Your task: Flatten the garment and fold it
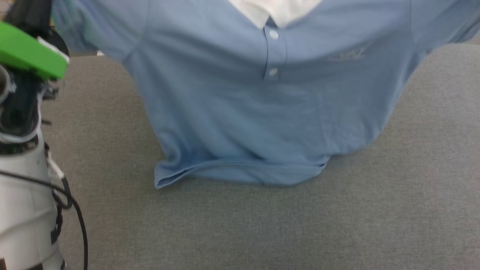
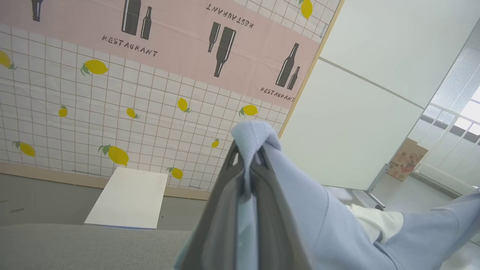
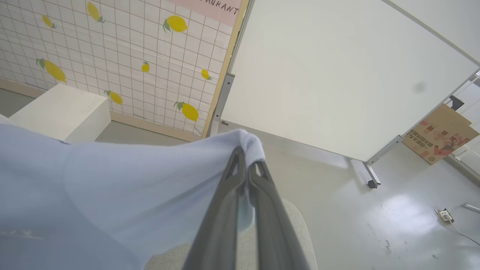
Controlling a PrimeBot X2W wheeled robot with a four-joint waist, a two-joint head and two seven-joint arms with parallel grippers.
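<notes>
Left end effector (image 2: pixel 245 159) and right end effector (image 3: pixel 247 163) each clench an upper corner of the light blue polo shirt (image 1: pixel 255 112). It hangs above the grey bench (image 1: pixel 337 225), probably so its hem (image 1: pixel 240 173) settles flat.

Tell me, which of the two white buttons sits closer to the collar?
The upper button, right beneath the white collar; the lower button sits further down the placket of the garment, toward the hem.

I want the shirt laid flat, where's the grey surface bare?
Bare: the grey surface on the robot's side of the shirt, and to its right. Crowded: the left edge, by the left arm and cable.
</notes>
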